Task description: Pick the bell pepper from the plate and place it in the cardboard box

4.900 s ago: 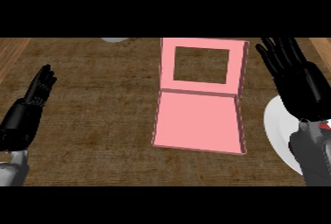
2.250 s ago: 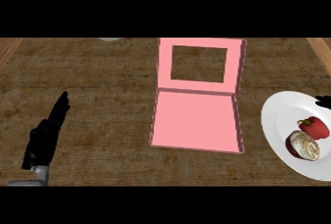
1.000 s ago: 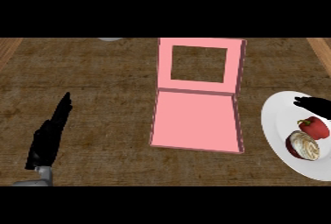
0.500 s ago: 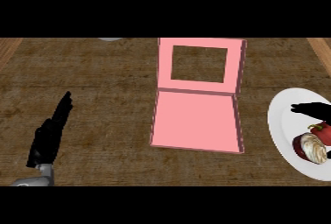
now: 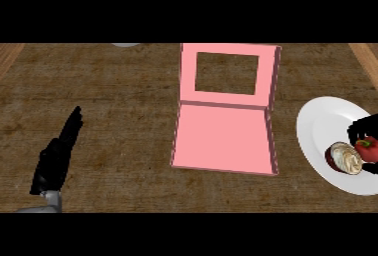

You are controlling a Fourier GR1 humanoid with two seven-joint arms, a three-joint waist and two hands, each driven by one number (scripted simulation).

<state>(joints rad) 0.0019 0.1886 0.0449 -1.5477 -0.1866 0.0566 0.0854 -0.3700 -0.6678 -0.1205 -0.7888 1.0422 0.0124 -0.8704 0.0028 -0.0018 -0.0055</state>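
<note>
You note the cardboard box (image 5: 225, 135) lying well to the left of the right hand (image 5: 367, 127), which has come down over the plate (image 5: 314, 125) onto the bell pepper (image 5: 351, 157) directly below it, closure indeterminable, pick judged imminent, while the left hand (image 5: 57, 157) rests with fingers pressed together.

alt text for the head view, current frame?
A red bell pepper lies on a white plate at the counter's right edge, with the black right hand over it. A pink box lies open mid-counter; the left hand rests open at lower left.
</note>
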